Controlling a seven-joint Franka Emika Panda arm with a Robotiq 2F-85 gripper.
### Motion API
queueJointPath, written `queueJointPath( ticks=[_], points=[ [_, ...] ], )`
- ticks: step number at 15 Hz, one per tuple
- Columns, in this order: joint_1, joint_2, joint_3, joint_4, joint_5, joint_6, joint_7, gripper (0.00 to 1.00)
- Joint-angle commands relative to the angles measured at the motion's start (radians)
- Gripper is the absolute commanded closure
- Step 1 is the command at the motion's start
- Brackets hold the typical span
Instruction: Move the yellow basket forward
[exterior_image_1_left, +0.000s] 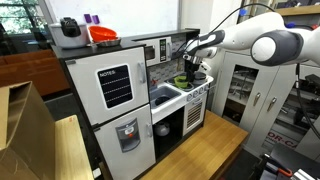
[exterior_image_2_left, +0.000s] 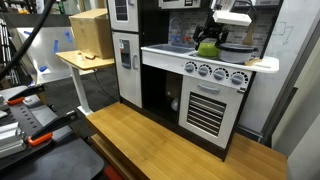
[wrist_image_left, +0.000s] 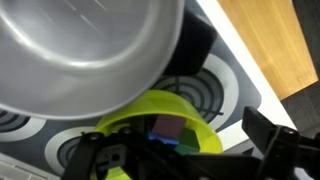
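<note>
Wrist view is showing, at the left, a large grey metal pot (wrist_image_left: 80, 50) looming over the white toy-stove bench (wrist_image_left: 225, 75) with its printed burner rings. Just beside and below the pot, the small shallow lime-yellow plastic basket (wrist_image_left: 160, 118) is sitting on a burner, carrying something dark. The black gripper (wrist_image_left: 185, 155) is straddling the basket with its fingers spread apart; whether either is touching the rim I cannot tell. In both exterior views the basket is sitting under the arm. The gripper should be closing squarely on the rim, keeping the basket level and steering clear of the pot.
</note>
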Motion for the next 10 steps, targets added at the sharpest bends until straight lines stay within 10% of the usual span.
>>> queueJointPath(
  ticks=[1, 10],
  points=[
    [-0.005, 0.019, 0.027, 0.034, 0.015, 0.088, -0.054, 0.0],
    [0.003, 0.026, 0.036, 0.053, -0.002, 0.099, -0.057, 0.0]
  ],
)
